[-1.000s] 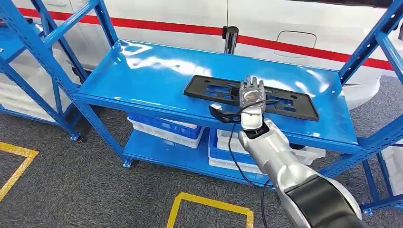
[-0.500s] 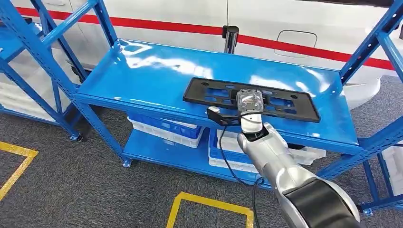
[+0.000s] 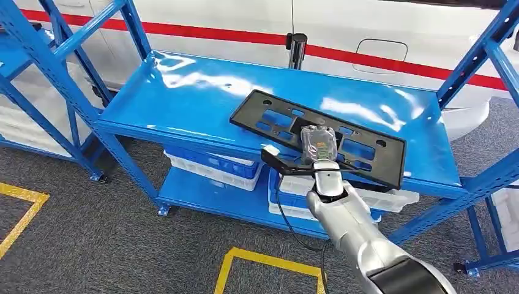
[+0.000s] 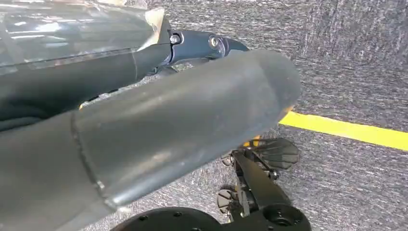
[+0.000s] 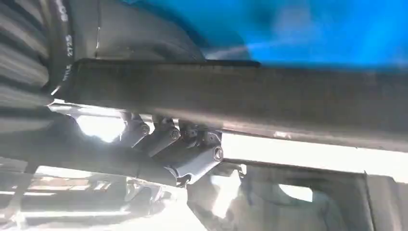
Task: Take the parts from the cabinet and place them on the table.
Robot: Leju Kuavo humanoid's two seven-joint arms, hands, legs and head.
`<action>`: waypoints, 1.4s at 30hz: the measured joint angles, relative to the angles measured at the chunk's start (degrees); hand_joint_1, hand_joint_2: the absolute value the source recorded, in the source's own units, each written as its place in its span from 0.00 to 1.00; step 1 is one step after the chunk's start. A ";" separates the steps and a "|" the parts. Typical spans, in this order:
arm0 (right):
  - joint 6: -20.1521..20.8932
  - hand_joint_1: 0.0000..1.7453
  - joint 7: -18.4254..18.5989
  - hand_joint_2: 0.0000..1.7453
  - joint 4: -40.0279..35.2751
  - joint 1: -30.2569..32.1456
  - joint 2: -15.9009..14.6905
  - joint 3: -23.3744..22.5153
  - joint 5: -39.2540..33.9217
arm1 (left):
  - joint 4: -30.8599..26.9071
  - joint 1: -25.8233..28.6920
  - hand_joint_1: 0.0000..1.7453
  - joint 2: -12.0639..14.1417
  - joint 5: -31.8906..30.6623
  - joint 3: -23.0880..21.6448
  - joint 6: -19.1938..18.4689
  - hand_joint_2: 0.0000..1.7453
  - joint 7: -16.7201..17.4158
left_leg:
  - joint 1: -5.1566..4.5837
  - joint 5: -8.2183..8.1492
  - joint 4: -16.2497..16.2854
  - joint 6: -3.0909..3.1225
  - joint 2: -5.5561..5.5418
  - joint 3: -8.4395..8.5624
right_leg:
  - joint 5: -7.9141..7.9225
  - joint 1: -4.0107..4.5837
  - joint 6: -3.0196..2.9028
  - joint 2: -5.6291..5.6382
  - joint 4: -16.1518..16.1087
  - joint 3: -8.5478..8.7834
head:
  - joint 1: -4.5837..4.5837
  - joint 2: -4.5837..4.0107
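Room: grey carpet [image 3: 122, 245] with yellow floor tape [image 3: 269, 262] at the bottom of my head view; a white car body with a red stripe [image 3: 379, 60] runs across the top.
Surface: glossy blue shelf [image 3: 183, 98] on a blue rack fills the centre; white and blue bins [image 3: 211, 168] sit on the lower level beneath it.
Part: black plate [image 3: 367, 150], long and flat with cutouts, lies right of centre. Its near edge is lifted off the shelf and overhangs the front lip, and the far edge looks lower, towards the shelf.
Hidden: the plate's middle is covered by my right hand. I can't tell whether the far edge touches the shelf. At the right wrist the plate is a dark blurred bar across the frame, blue shelf above it and glare below.
Right hand: right hand [image 3: 318, 144] reaches up from the lower right on a silver arm, back of the hand facing me, clamped on the plate's near edge. At the right wrist I see dark fingers [image 5: 192, 149] curled under the bar, so the plate is held.
Left hand: left hand [image 4: 159, 139] is a grey blur filling the left of its wrist frame over carpet and a yellow line. I cannot tell how its fingers lie.
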 joint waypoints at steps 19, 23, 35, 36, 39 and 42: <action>-7.54 1.00 -28.31 1.00 -10.04 -0.78 0.09 -3.71 -34.96 | -0.02 -1.75 0.00 -0.02 0.09 0.04 1.36 0.00 0.61 | 0.01 0.01 0.00 0.01 0.10 0.15 | 0.02 0.00 0.00 0.05 0.00 0.10 | 0.02 0.00; -6.62 1.00 -34.62 1.00 -21.78 2.75 0.09 -3.45 -49.30 | -0.02 -1.91 0.00 0.07 0.09 0.15 1.90 0.00 0.74 | 0.01 0.00 -0.01 0.00 0.05 0.09 | 0.01 0.00 0.00 0.02 0.00 0.08 | 0.00 0.00; 21.29 1.00 -38.04 1.00 -53.05 14.04 -3.19 -2.95 -94.46 | -0.02 -1.13 0.00 0.24 0.09 0.87 0.24 1.00 -4.59 | -0.01 -0.07 0.00 0.05 0.01 -0.12 | -0.11 -0.01 0.17 0.01 0.00 -0.06 | 0.02 0.00; 21.29 1.00 -38.04 1.00 -53.78 14.44 -3.49 -2.75 -94.07 | -0.02 -1.04 0.00 0.28 0.09 0.90 0.11 1.00 -4.72 | -0.01 -0.07 0.00 0.05 0.02 -0.12 | -0.11 -0.01 0.18 0.01 0.00 -0.06 | 0.00 0.00; 21.14 1.00 -38.04 1.00 -55.58 15.76 -4.20 -1.99 -91.15 | -0.02 -0.74 0.00 0.37 -0.09 0.90 0.89 1.00 -4.66 | -0.01 -0.07 0.00 0.05 0.01 -0.11 | -0.11 -0.01 0.17 0.01 0.00 -0.06 | 0.00 0.00; 20.01 1.00 -38.24 1.00 -57.61 17.25 -4.76 -1.57 -87.17 | -0.02 -0.38 0.00 0.39 0.20 1.20 2.25 1.00 -4.70 | -0.01 -0.07 0.00 0.04 -0.01 -0.12 | -0.11 -0.01 0.17 0.00 0.00 -0.06 | 0.02 0.00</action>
